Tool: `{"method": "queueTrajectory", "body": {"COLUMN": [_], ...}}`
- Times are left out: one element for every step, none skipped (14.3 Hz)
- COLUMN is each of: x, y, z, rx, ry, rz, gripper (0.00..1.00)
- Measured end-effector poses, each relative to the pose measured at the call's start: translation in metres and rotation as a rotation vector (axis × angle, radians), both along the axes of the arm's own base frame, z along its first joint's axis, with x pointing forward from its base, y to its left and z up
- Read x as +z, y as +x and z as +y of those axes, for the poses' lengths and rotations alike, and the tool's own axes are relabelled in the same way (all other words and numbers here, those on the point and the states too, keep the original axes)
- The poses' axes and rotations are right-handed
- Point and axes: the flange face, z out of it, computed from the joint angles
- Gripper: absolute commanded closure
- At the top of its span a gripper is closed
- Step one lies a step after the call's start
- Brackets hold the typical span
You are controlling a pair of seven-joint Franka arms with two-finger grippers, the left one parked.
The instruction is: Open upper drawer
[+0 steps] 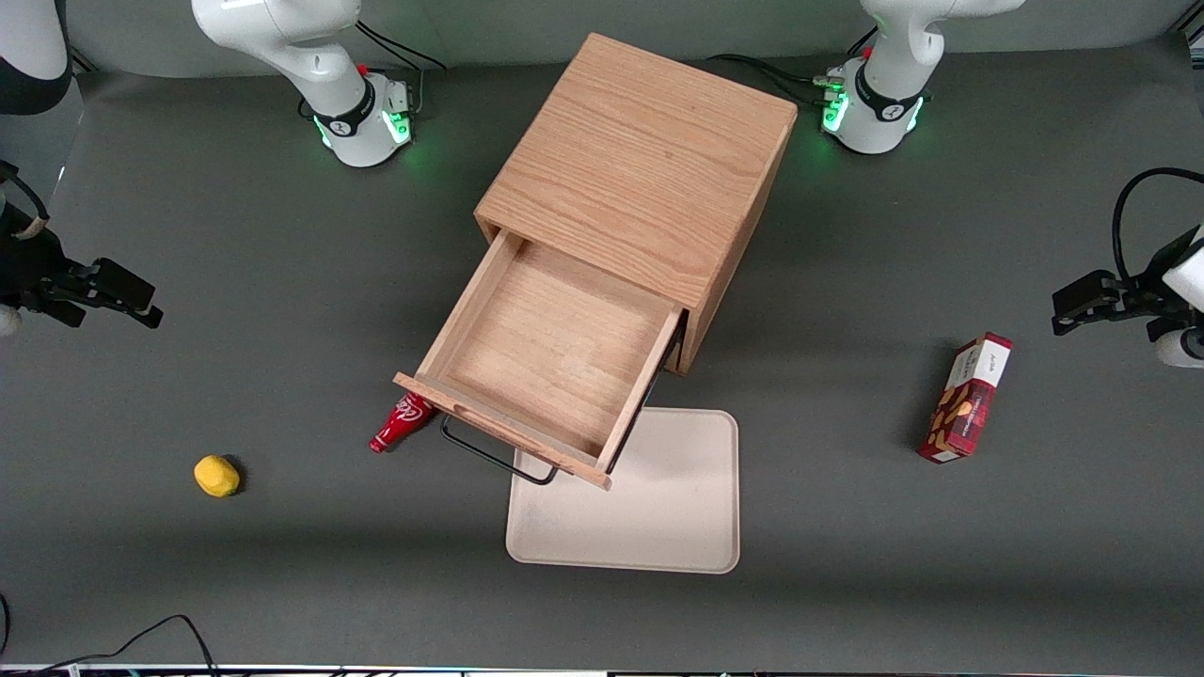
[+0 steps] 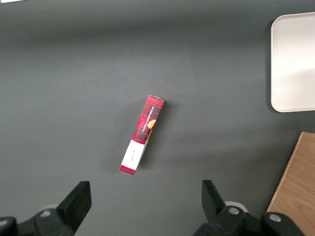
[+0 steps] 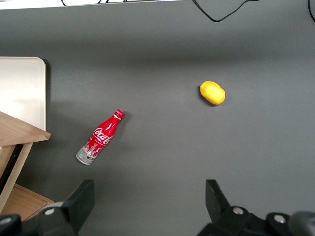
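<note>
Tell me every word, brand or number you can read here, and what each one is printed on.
"Coca-Cola": white script on the red bottle lying on the table beside the open upper drawer.
Red snack box, toward the parked arm's end: it carries print, too small to read.
Lemon, beige tray, wooden cabinet: no text.
The gripper, open, hangs above the table near the bottle and shows no text.

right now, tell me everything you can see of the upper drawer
The upper drawer is light oak, shallow, and pulled far out of the cabinet, with nothing inside. A thin black wire handle hangs off its front panel, which overhangs the beige tray. A red bottle lies on the table partly under that front. The gripper is open, off toward the working arm's end, touching nothing.
</note>
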Motion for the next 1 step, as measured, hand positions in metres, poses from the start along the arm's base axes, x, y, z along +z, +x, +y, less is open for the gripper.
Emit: {"method": "queueTrajectory", "body": {"x": [-0.001], "y": [0.0006], "z": [0.0001], "rx": [0.0], "ry": [0.0], "rz": [0.002], "gripper": [0.0]}}
